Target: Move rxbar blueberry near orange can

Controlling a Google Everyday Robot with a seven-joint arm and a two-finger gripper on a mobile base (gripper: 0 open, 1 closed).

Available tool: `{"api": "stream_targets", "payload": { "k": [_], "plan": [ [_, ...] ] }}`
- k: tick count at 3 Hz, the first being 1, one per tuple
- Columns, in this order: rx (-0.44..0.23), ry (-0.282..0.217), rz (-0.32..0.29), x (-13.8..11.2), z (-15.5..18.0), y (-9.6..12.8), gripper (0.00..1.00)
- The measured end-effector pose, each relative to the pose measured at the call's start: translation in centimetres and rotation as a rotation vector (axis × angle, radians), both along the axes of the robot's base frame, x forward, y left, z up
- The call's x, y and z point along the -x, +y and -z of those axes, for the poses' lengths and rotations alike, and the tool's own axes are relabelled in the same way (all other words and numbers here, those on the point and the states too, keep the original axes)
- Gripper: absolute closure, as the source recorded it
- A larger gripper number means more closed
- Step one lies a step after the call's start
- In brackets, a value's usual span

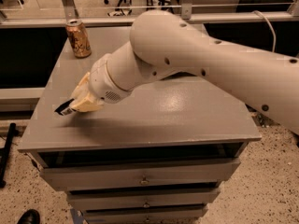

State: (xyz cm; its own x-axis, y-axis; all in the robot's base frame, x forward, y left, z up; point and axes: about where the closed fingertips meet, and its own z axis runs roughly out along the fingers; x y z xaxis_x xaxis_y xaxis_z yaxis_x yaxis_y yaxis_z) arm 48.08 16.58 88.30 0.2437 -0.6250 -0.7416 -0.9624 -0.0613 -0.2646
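The orange can (78, 38) stands upright at the far left corner of the grey table (187, 115). My gripper (80, 100) is over the table's left side, in front of the can, with its cream fingers shut on the rxbar blueberry (64, 108). Only the bar's dark end sticks out to the left of the fingers; the rest is hidden. The bar is held a little above the tabletop. My white arm crosses the table from the right and hides most of its back half.
The table is a cabinet with drawers (140, 178) under the front edge. A rail and glass partition (93, 17) run behind the table. Office chairs stand on the floor beyond. A cable (268, 24) hangs at the back right.
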Motion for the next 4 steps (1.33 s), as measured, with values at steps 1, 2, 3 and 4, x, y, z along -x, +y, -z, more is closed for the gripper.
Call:
{"api": "stream_targets", "payload": {
  "k": [1,2,3,4],
  "plan": [
    [-0.004,-0.057,-0.002,-1.7,-2.1,-0.3,1.0],
    [-0.007,-0.063,-0.001,-1.8,-2.5,-0.3,1.0],
    [-0.003,-0.048,-0.008,-1.0,-2.4,-0.3,1.0],
    [-0.013,-0.071,0.001,0.6,-2.8,-1.0,1.0]
  ]
}}
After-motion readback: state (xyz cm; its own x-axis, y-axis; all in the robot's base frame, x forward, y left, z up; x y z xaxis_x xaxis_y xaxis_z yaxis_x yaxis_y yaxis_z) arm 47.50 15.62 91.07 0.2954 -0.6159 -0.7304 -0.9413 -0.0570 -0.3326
